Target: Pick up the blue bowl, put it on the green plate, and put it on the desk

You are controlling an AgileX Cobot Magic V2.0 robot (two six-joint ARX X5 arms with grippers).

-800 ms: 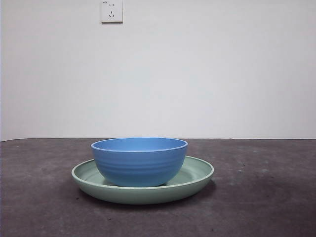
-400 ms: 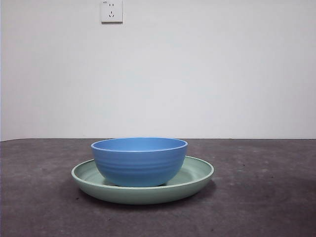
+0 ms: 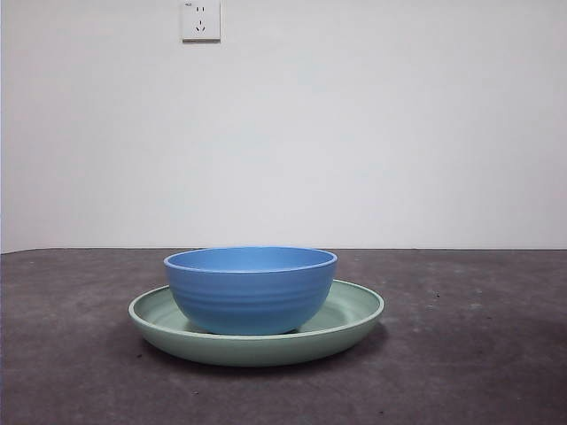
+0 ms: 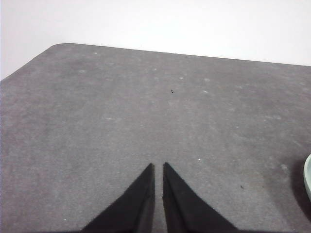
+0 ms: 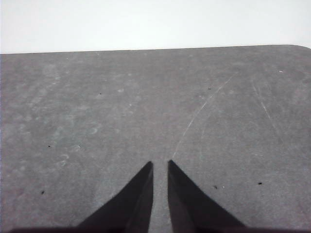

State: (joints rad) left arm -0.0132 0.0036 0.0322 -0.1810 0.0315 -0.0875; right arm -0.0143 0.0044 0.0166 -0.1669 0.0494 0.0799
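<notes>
The blue bowl stands upright inside the green plate, and the plate rests on the desk a little left of the middle in the front view. Neither arm shows in that view. In the left wrist view my left gripper hangs shut over bare desk, with a sliver of the green plate beside it at the picture's edge. My right gripper is shut too, holding nothing, above bare desk.
A white wall with a power socket stands behind the desk. The desk's rounded far corners show in both wrist views. A long pale scratch runs across the desk surface ahead of the right gripper.
</notes>
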